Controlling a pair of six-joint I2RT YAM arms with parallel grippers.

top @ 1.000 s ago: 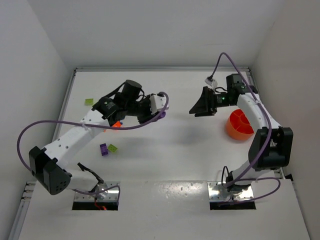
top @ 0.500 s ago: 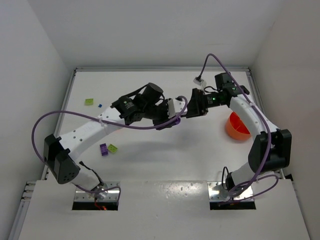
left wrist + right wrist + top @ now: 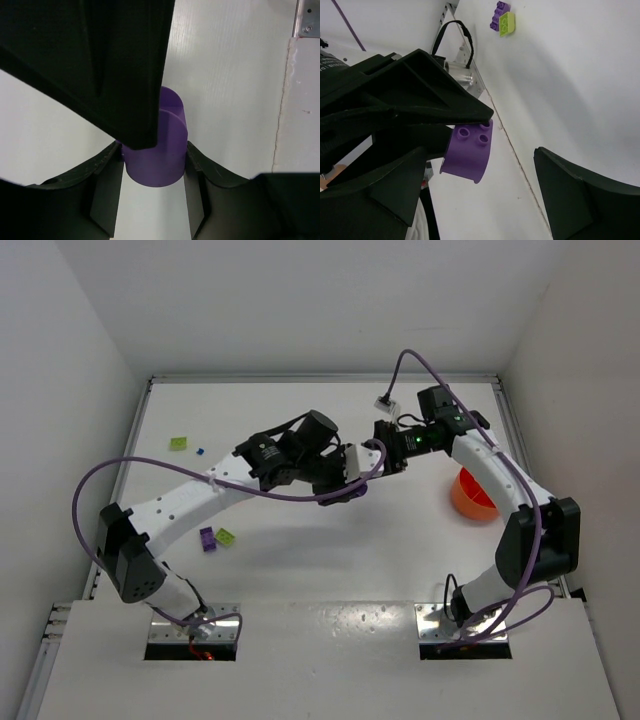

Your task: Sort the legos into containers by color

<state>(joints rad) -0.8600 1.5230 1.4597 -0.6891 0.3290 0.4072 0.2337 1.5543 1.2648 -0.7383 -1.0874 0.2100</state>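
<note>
While loose, four legos point(image 3: 207, 538), one tub point(image 3: 471, 500)

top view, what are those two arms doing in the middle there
The left gripper holds a purple brick above the middle of the table. The right gripper is open right next to that brick, so it looks like a handover. The orange tub sits by the right arm. A few loose bricks lie on the left.

We see a white table point(image 3: 300, 570) boxed in by plain white walls point(image 3: 300, 300) on three sides. A metal rail point(image 3: 124, 455) runs along its left edge.
</note>
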